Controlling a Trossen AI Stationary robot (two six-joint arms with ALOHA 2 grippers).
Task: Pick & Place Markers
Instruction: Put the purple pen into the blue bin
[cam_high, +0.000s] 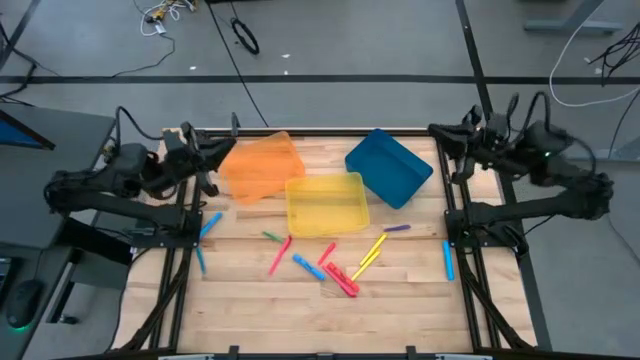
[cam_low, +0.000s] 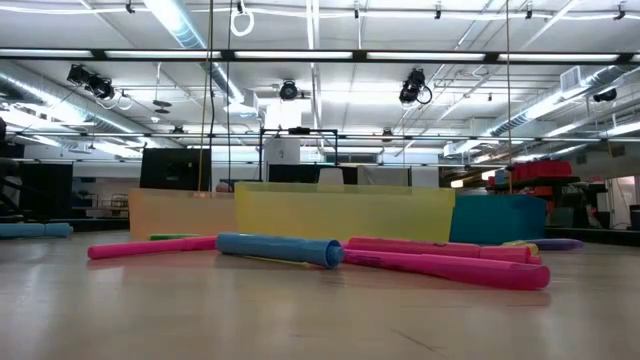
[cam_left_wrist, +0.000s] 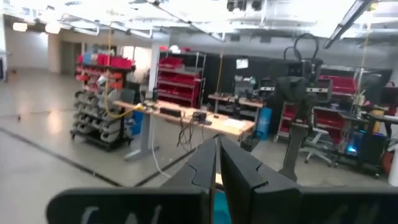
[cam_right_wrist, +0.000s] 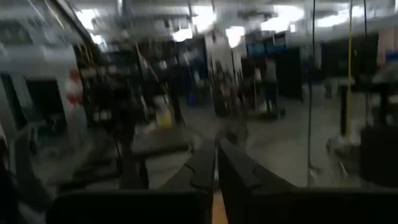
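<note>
Wooden counter (cam_high: 400, 300): thin coloured plastic markers (cam_high: 340, 278) scattered near translucent yellow plastic tray (cam_high: 327, 204). Left pincer (cam_left_wrist: 217, 163) closed, empty, far-left; right pincer (cam_right_wrist: 216, 163) likewise far-right.

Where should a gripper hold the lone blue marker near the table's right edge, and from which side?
Probably at the middle of the blue marker, from straight above. It lies flat and alone, its length running front to back, so the fingers would close across its thin width.

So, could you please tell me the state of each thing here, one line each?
Left gripper: shut, empty, parked at the table's back left.
Right gripper: shut, empty, parked at back right.
Markers: loose on the table, none in a tray.
Orange tray: empty, tilted.
Yellow tray: empty, upright.
Blue tray: empty.
</note>
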